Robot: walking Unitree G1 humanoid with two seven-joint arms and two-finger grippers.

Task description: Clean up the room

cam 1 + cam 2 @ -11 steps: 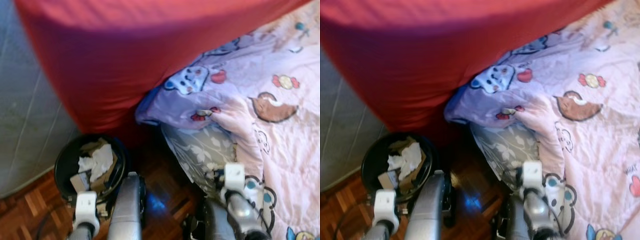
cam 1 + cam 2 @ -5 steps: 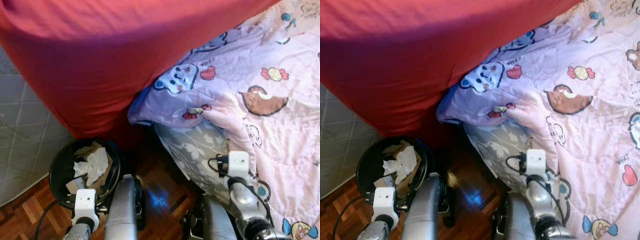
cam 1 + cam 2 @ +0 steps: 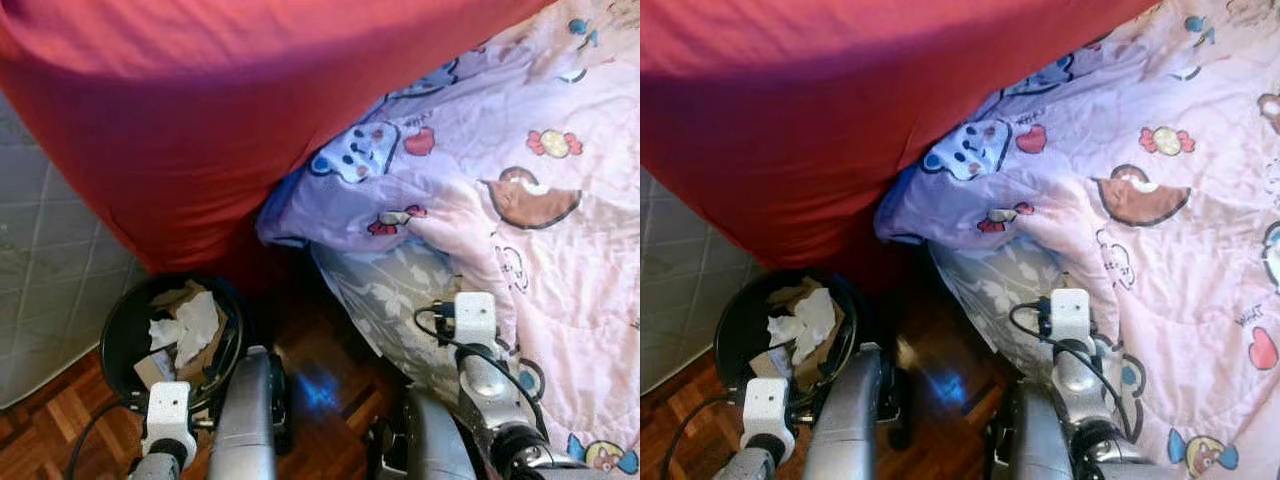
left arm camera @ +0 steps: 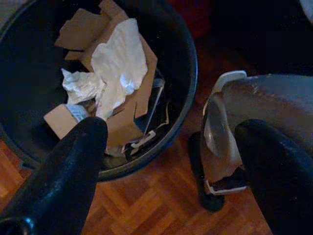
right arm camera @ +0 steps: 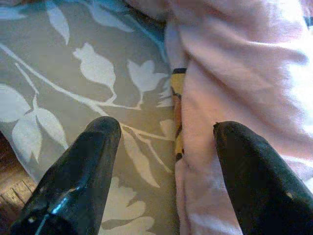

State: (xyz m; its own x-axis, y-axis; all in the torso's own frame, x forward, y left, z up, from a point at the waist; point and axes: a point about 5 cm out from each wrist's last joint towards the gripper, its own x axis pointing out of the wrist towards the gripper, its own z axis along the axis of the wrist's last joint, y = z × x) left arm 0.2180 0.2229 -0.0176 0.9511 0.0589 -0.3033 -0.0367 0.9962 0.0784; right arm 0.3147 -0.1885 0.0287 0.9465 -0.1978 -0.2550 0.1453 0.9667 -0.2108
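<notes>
At the far left, a grey tiled wall (image 3: 40, 270) meets a wood parquet floor (image 3: 45, 440). On that floor, near the robot's left side, stands a black round trash bin (image 3: 125, 325) holding crumpled white paper (image 3: 190, 322) and torn brown cardboard (image 4: 80, 30). The left tool (image 4: 171, 147) hangs well above the floor at the bin's near rim, its two black fingers (image 4: 68, 171) spread wide apart with nothing between them; in the left wrist view one finger lies over the bin's near rim and the other over the robot's silver leg (image 4: 259, 105), which stands just right of the bin.

Behind the bin, a large red sheet (image 3: 220, 110) drapes down from the far side of the scene and covers the upper left and middle. To its right, a lilac and pink cartoon-print quilt (image 3: 520, 150) lies rumpled on the bed, its lilac corner (image 3: 330, 205) hanging over the bed's near left edge, touching the red sheet. Below that corner, a grey sheet with white leaf print (image 3: 395, 295) covers the side of the bed down toward the dark floor.

The right tool (image 5: 166, 147) is at the bed's near edge, right of the bin and well apart from it. Its fingers (image 5: 80, 171) are wide open and hold nothing. In the right wrist view one finger sits over the grey leaf-print sheet and the other over the pink fold of the quilt, whose edge runs between them; whether the fingers touch the fabric cannot be told. The right arm (image 3: 480, 375) with its white wrist block rises in front of the quilt.
</notes>
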